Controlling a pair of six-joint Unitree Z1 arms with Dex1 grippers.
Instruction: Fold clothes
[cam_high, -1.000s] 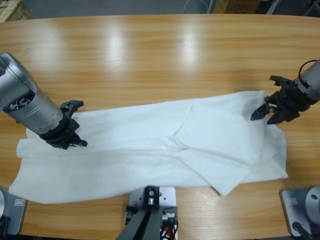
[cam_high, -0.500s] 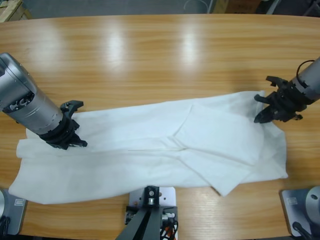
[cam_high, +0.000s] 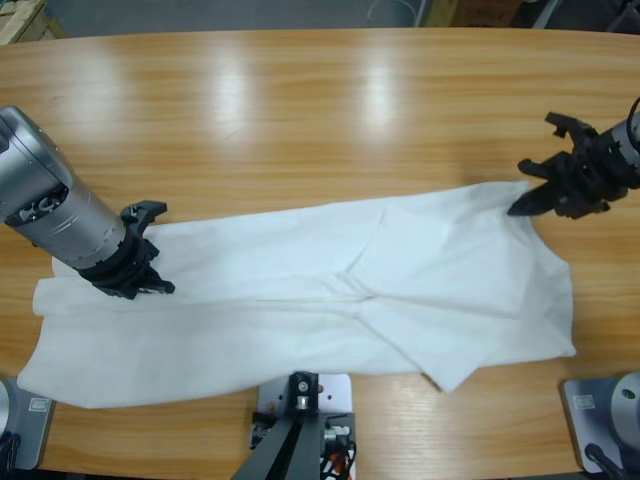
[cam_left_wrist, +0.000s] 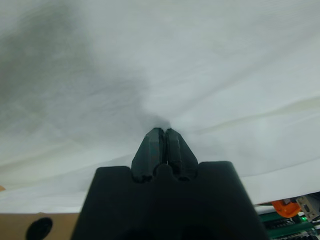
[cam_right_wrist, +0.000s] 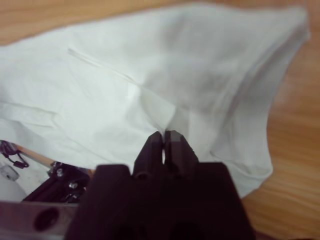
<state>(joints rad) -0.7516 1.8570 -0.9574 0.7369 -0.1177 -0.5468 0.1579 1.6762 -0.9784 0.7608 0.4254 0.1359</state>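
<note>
The clothes are one white T-shirt (cam_high: 330, 270) lying flat in a long band across the near half of the table, with a folded flap at its right part. My left gripper (cam_high: 150, 283) presses down on the shirt's left end, jaws shut on the cloth (cam_left_wrist: 200, 60), as the left wrist view (cam_left_wrist: 161, 132) shows. At the shirt's far right corner my right gripper (cam_high: 520, 207) is shut on a pinch of fabric. In the right wrist view the cloth (cam_right_wrist: 150, 65) rises in a small peak at the right gripper (cam_right_wrist: 164, 135).
The wooden table (cam_high: 300, 120) shows bare wood behind the shirt up to its far edge. A strip of wood (cam_high: 600, 300) lies right of the shirt. The shirt's lower left corner (cam_high: 40, 385) reaches close to the front edge.
My right gripper has risen and moved toward the far side with its pinch of cloth. The left gripper and the shirt's left end have stayed put.
</note>
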